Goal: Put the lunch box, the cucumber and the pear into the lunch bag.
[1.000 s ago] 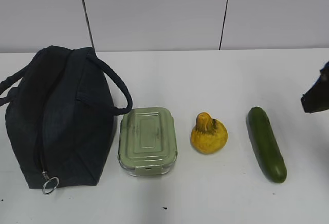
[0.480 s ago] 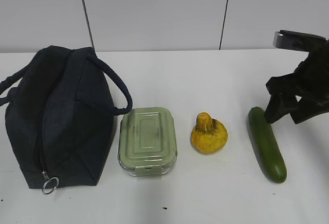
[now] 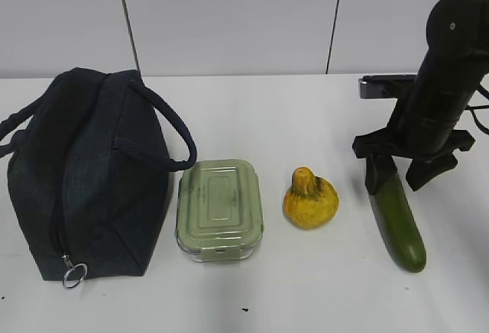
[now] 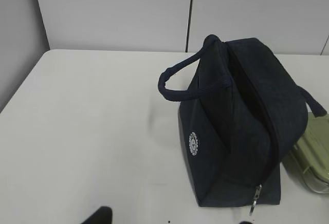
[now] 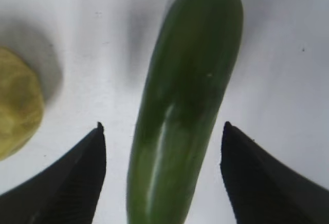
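Cucumber (image 3: 397, 222) is your target: it lies on the tabletop (image 3: 306, 287) at the far right of the row, its long axis running toward and away from the camera with a slight slant, the near end angled a little outward. Your right gripper (image 3: 401, 174) hangs over the cucumber's far end. In the right wrist view its two dark fingers (image 5: 72, 178) stand wide apart with the cucumber (image 5: 185, 106) between them, clear space on both sides, nothing gripped. The jaws straddle it across its width, which is what you want; judging from this, you only need to come down and close.

The pear (image 3: 310, 198) sits just left of the cucumber, apart from it, so watch the left finger's clearance there. The lunch box (image 3: 219, 209) lies further left, just beside the lunch bag (image 3: 88, 176), which stands at the far left and looks unzipped. The left gripper shows only as dark tips at the bottom edge of its wrist view; you cannot tell its state from that.
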